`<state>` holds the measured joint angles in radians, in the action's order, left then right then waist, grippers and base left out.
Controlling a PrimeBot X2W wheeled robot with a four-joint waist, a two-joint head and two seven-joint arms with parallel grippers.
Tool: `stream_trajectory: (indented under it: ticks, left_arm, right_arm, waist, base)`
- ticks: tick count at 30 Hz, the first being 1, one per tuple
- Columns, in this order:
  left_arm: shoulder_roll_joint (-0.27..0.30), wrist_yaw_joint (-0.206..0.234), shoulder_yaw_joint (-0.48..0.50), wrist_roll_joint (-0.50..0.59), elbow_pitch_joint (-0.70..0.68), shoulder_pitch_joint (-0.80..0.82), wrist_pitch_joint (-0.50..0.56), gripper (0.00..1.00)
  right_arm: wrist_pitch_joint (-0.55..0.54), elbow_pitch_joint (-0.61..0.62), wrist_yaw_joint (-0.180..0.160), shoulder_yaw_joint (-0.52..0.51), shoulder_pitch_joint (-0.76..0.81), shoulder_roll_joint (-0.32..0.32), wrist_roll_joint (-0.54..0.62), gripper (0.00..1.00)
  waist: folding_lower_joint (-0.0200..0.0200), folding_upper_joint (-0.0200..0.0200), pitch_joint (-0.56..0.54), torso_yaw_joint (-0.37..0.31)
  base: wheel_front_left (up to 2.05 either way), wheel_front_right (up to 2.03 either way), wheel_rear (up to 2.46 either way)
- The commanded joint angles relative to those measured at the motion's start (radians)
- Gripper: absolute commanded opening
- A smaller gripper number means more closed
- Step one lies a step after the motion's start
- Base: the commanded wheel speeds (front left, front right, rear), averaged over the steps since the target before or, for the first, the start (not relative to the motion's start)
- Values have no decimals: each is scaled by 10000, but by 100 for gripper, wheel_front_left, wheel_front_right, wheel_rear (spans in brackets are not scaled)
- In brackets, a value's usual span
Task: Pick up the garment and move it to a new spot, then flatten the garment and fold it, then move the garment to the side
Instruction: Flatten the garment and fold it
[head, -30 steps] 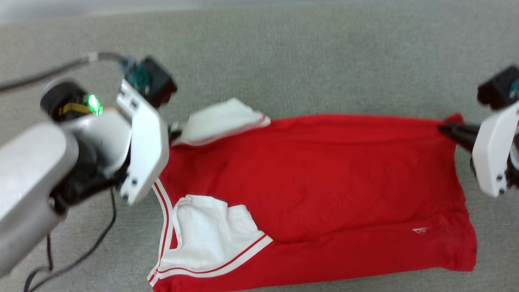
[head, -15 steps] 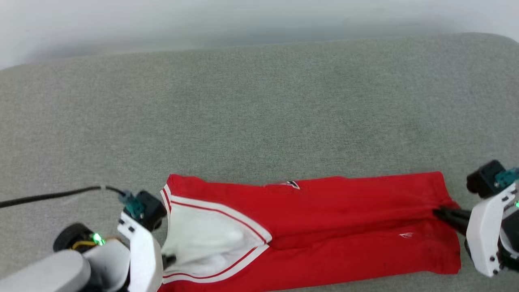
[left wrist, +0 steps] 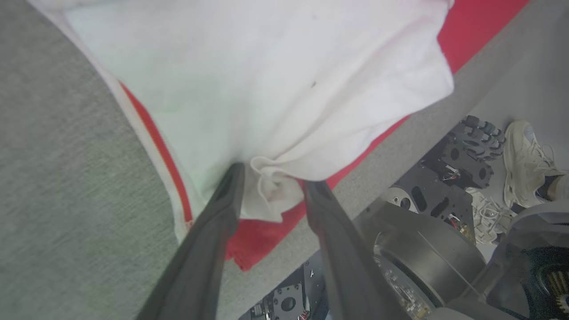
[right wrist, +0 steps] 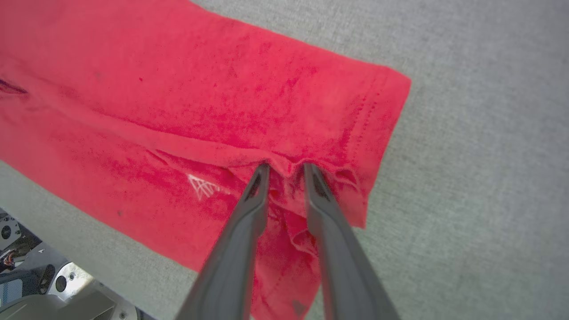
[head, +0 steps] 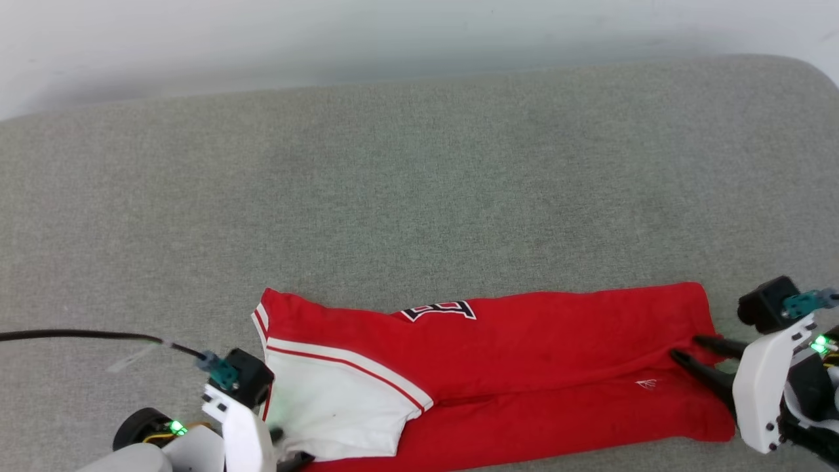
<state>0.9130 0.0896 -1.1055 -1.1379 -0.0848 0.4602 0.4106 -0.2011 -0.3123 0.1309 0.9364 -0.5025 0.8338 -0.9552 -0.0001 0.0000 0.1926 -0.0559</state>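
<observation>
The garment, a red shirt, lies folded lengthwise along the near edge of the grey surface. Its white sleeve is at the left, and black lettering peeks out at the far fold. My left gripper stands open at the sleeve. In the left wrist view a bunch of white cloth lies loose between the left gripper's spread fingers. My right gripper is open over the red hem at the right. A small ruck of red cloth sits between the right gripper's parted fingers.
A black cable runs in from the left to my left wrist. The surface ends at a pale wall at the far side. Below its near edge I see my wheeled base and a person's pale shoe.
The head camera has shifted. The garment's far half was carried over onto the near half, making a long narrow fold. Both grippers, shut on the cloth before, have opened.
</observation>
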Motion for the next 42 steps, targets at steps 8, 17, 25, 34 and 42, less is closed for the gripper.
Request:
stream_trajectory:
  ticks: [8, 17, 25, 34, 42]
  left_arm:
    - [243, 1151, 1185, 395, -461, -553, -2694, 100]
    - [-526, 2995, 2337, 1321, -67, -1078, -6005, 100]
    - [-1520, 3953, 3651, 2736, 409, -1602, -6770, 100]
    - [-3240, 3741, 5964, 5199, 57, -2937, -6775, 100]
    - [-5184, 3206, 8185, 7423, -541, -4181, -6777, 100]
  right_arm:
    - [958, 966, -5, -1512, 402, 767, -275, 100]
    - [1172, 348, -4, -3572, 1408, 721, -1041, 100]
    - [303, -285, -4, -4032, 1899, 78, -2050, 100]
    - [-270, -974, -4, -3897, 2070, -781, -2898, 100]
    - [-1260, -883, -2, -3014, 2597, -1670, -3758, 100]
  waist:
    - [1, 0, -456, 90]
    - [1, 0, -341, 285]
    - [1, 0, -76, 347]
    - [1, 0, 187, 540]
    - [1, 0, 237, 691]
  base:
    - [0, 0, 0]
    - [0, 0, 0]
    - [0, 0, 0]
    - [0, 0, 0]
    - [0, 0, 0]
